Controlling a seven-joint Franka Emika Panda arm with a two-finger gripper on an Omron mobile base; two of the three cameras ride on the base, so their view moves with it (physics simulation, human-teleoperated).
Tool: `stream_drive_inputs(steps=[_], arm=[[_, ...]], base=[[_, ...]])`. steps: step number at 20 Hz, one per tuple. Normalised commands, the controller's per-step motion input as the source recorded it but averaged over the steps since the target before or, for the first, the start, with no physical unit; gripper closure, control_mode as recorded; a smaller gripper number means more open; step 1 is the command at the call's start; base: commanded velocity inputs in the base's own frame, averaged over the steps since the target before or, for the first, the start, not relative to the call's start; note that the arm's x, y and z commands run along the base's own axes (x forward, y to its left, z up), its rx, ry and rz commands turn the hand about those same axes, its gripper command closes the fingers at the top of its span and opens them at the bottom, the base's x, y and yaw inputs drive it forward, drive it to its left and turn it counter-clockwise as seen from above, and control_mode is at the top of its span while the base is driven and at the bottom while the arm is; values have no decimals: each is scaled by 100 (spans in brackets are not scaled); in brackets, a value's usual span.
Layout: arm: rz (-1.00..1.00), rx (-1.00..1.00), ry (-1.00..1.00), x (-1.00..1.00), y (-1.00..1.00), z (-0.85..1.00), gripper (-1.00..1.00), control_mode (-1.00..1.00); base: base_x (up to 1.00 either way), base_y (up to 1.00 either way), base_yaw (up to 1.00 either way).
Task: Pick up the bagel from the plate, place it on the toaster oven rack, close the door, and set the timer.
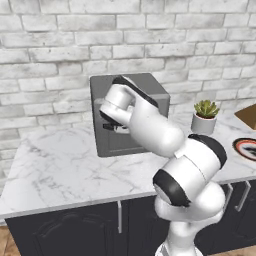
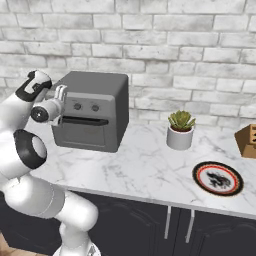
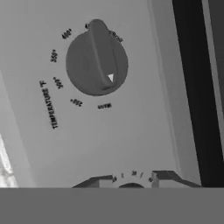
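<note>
Tool: my two-finger tool [image 3: 131, 180] sits right at the control panel of the dark grey box-shaped toaster oven [image 2: 102, 85], its dark fingertips [image 3: 97, 181] straddling the lower dial [image 3: 130, 186]; the jaws stand narrowly apart, and I cannot tell whether they pinch that dial or only flank it.

Why here: I judge this lower dial to be the timer, so I am on the last step of the job.

Upper dial: the round grey temperature knob [image 3: 97, 57] lies beyond my fingertips, untouched, its white pointer aimed between the printed marks.

Door: the dark grey door with its bar handle [image 2: 84, 121] is shut beneath the three knobs.

Bagel: none is visible; presumably it is inside, behind the shut door.

Plate: the round white plate with a black-and-red rim [image 2: 218, 178] rests bare on the white marble table [image 2: 145, 172], well apart from the oven, past the small potted succulent [image 2: 180, 129].

Arm: my white arm [image 1: 150, 127] folds up from the base, elbow high, wrist bent so the hand points straight at the oven's front.
</note>
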Motion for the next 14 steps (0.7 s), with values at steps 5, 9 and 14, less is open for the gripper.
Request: stream_drive_inputs(steps=[5,9,14], arm=[[-32,68,0,-83,-89,-10,100,-100],[-31,67,0,-92,-74,-2,100,-100],[-18,54,-3,-79,-23,42,100,-100]], base=[[0,0,0],[0,0,0],[0,0,0]])
